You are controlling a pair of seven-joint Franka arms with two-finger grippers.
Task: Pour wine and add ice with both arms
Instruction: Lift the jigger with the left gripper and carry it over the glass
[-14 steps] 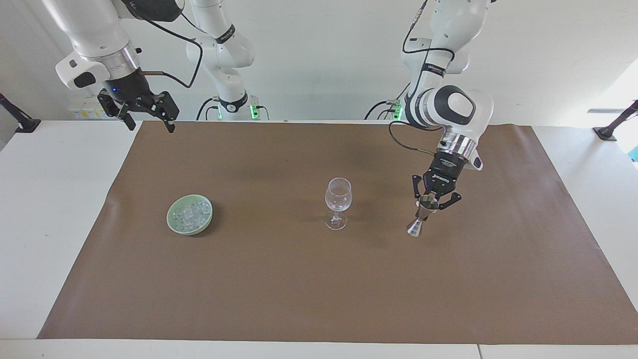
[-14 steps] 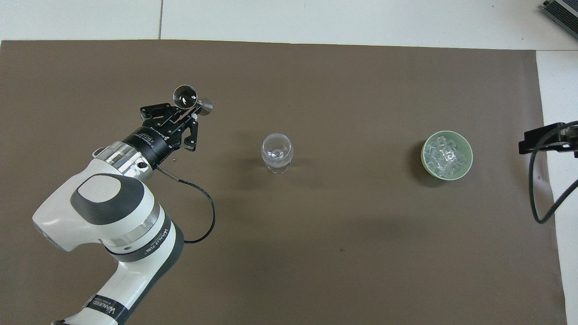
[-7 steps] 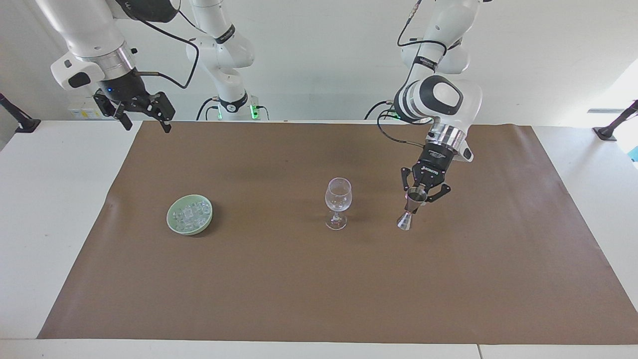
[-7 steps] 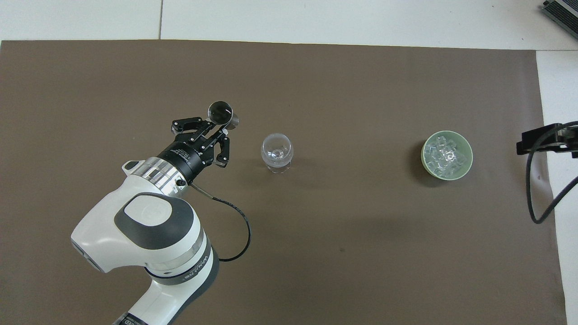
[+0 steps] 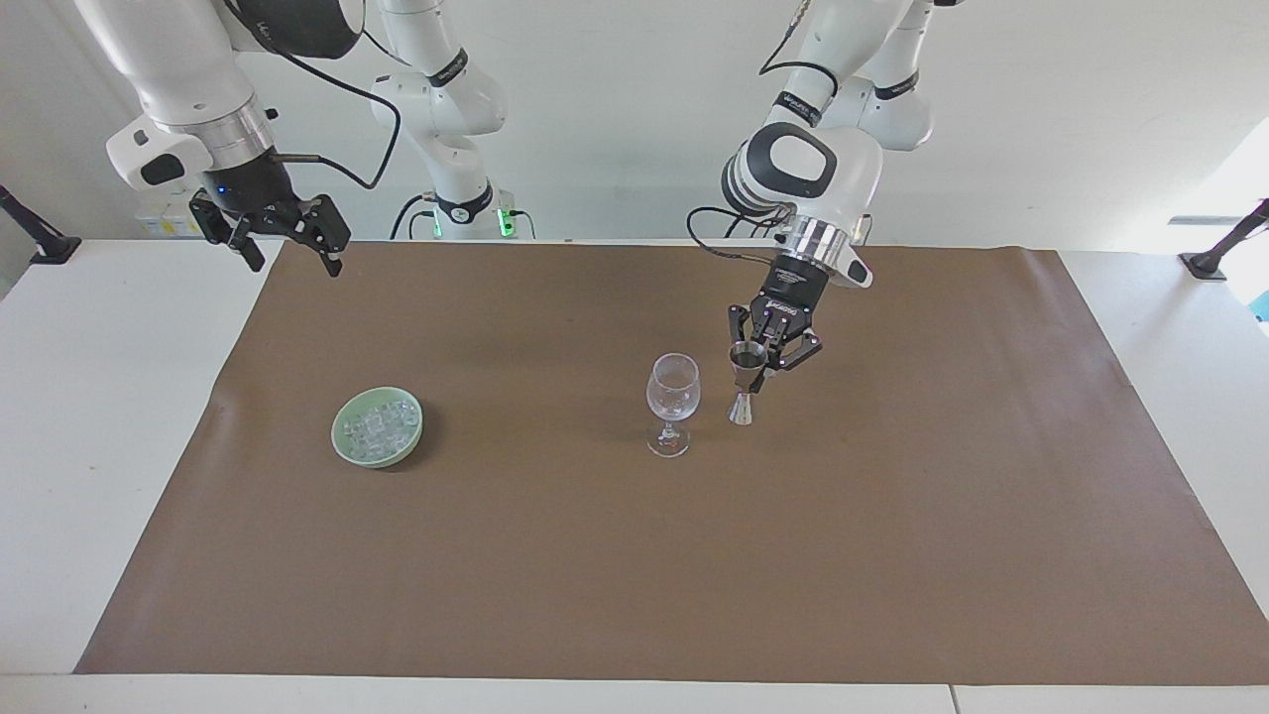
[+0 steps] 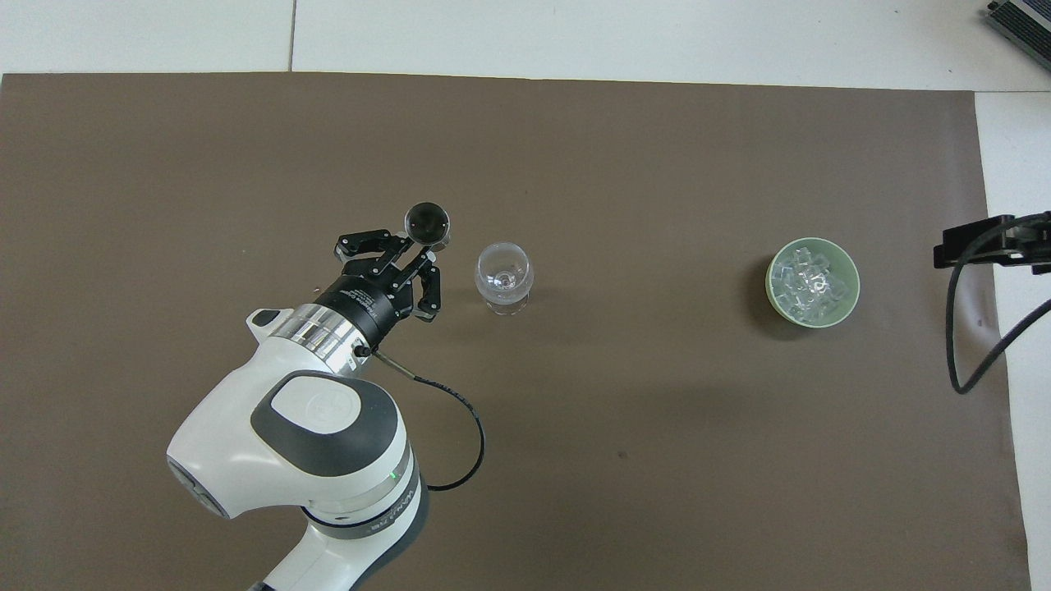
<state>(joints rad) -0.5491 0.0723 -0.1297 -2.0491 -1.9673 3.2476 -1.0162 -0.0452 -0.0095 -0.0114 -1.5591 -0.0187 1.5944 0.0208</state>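
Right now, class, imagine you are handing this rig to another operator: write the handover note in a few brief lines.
Left gripper: shut on the metal jigger, upright in the air beside the wine glass.
Right gripper: open, waiting above the mat's edge at its own end.
Ice: all in the green bowl, toward the right arm's end.
Done: jigger picked up.
Left: pour into the glass, which looks empty, then add ice.

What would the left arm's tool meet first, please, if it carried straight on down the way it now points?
Probably the brown mat: the left tool slants down, more sideways than down, holding a metal jigger upright beside the wine glass, so the jigger's base would likely touch first.
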